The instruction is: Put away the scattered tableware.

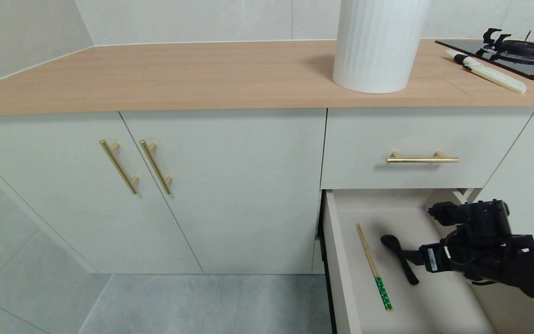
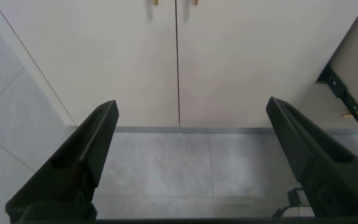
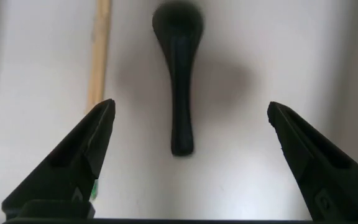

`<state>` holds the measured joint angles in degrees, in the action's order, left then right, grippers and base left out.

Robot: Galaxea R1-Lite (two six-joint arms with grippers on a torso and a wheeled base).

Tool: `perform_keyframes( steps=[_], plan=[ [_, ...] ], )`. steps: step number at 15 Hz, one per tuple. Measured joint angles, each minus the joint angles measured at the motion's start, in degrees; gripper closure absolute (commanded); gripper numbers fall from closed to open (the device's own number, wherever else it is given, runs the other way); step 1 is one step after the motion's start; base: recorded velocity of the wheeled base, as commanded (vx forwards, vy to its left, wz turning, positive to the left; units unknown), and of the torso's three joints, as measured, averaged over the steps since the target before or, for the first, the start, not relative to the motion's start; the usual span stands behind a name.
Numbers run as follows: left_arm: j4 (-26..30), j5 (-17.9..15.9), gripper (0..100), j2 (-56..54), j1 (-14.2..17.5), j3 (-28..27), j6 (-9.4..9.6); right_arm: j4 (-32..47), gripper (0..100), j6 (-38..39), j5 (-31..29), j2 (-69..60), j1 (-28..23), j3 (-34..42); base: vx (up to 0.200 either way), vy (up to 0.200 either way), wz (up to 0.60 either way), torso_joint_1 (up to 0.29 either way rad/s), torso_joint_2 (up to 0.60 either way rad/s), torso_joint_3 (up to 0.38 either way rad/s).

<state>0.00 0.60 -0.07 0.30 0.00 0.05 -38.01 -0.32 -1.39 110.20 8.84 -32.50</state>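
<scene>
Open drawer (image 1: 336,260) holds one black spoon (image 1: 390,241), one chopstick pair (image 1: 372,269).

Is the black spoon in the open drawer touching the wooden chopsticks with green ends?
Apart. The right wrist view shows bare drawer floor between the black spoon and the wooden chopsticks; the head view agrees.

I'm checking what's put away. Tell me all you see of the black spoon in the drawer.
The black spoon is one matte piece, plastic-looking: rounded bowl, straight handle. It lies flat on the floor of the open drawer, bowl toward the back, beside the chopsticks but apart from them. The open right tool hangs above it, not touching.
</scene>
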Motion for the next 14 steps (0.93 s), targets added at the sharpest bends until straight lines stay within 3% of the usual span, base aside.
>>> perform_keyframes(
  steps=[4, 7, 13, 14],
  plan=[
    [0.0, 0.0, 0, 0.0, 0.02, 0.0, 0.0, 20.8, 0, -0.04, 0.33, -18.05, -0.29, -1.97, 0.0, 0.0, 0.0, 0.0, 0.0, 0.0],
    [0.0, -0.02, 0, 0.0, 0.02, 0.0, 1.21, 36.38, 0, -0.06, 0.55, -30.27, -0.2, -4.12, 0.0, 0.0, 0.0, 0.0, 0.0, 0.0],
    [0.0, 0.0, 0, 0.0, 0.02, 0.0, 0.16, 43.23, 0, -0.46, 1.29, -42.02, 0.48, -4.66, 0.0, 0.0, 0.0, 0.0, 0.0, 0.0],
    [0.0, 0.0, 0, 0.0, 0.02, 0.0, 0.16, 44.0, 0, -0.46, 1.29, -42.64, 1.05, -4.6, -0.2, 0.0, 0.0, 0.002, 0.0, 0.002]
  ],
)
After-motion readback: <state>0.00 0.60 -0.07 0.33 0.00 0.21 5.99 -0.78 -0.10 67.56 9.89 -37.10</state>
